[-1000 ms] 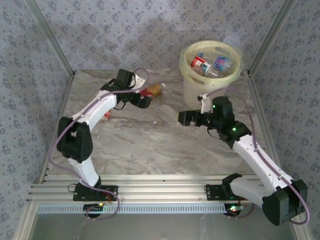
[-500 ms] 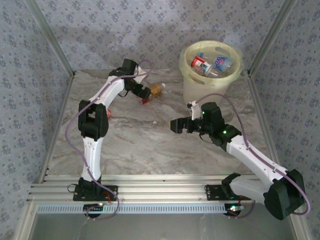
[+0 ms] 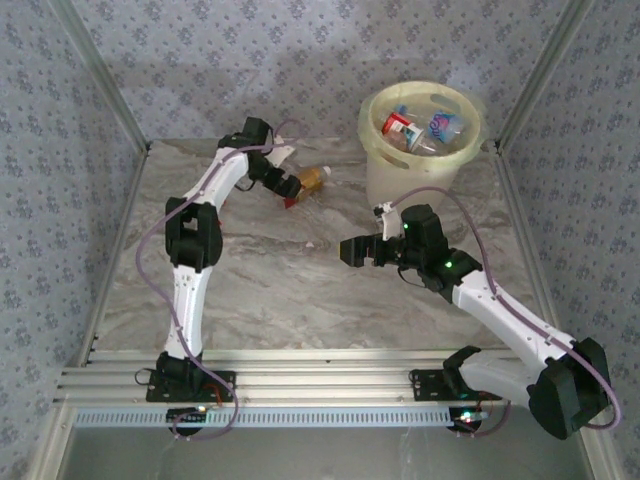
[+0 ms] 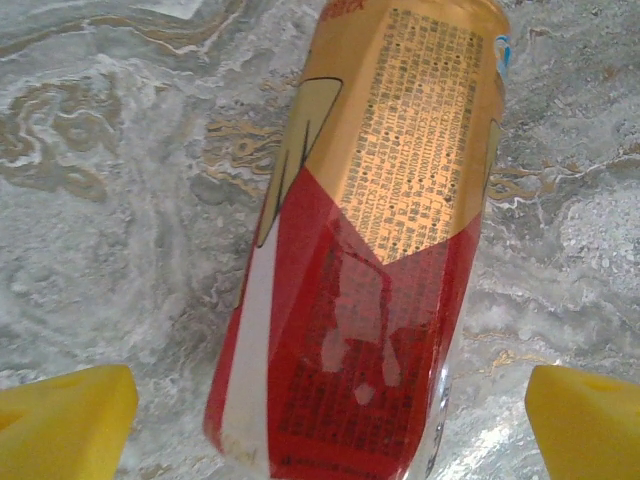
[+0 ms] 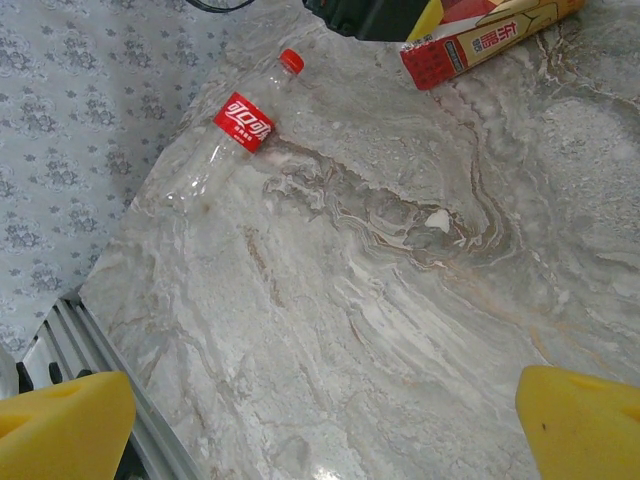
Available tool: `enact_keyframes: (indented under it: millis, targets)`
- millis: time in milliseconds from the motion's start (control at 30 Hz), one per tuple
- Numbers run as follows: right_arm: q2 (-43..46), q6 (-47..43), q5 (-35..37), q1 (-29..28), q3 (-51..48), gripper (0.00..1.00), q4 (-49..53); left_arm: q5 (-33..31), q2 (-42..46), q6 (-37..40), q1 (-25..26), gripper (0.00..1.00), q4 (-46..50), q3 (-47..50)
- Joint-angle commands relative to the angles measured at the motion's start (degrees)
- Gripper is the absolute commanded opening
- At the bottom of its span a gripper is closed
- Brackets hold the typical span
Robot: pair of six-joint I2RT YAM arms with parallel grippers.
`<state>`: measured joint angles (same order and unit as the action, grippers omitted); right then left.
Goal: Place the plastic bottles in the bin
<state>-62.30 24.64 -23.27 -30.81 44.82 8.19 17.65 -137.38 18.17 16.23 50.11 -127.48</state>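
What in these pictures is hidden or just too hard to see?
Left wrist view: the amber bottle runs past the top edge, cutting off its cap end.
Top view: the bottles in the bin overlap and its wall hides the lower ones, so no count.
Top view: the left claw covers part of the amber bottle's red end.

The top camera looks down from above the near edge over the whole worktop (image 3: 290,300). The left wrist camera hangs close above a bottle (image 4: 370,250); the right wrist camera sees it slantwise, farther off.
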Motion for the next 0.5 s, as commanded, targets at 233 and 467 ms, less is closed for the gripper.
enact_keyframes:
  millis: [233, 467]
  targets:
    - [-1.63, 1.19, 0.76, -0.47, 1.50, 1.00, 1.18, 3.77, -2.64, 1.84, 1.29, 1.00, 2.45, -2.42]
    - [-1.86, 1.14, 1.28, -0.38, 2.05, 1.00, 2.08, 0.42, -3.63, 2.22, 3.36, 0.94, 2.71, -2.49]
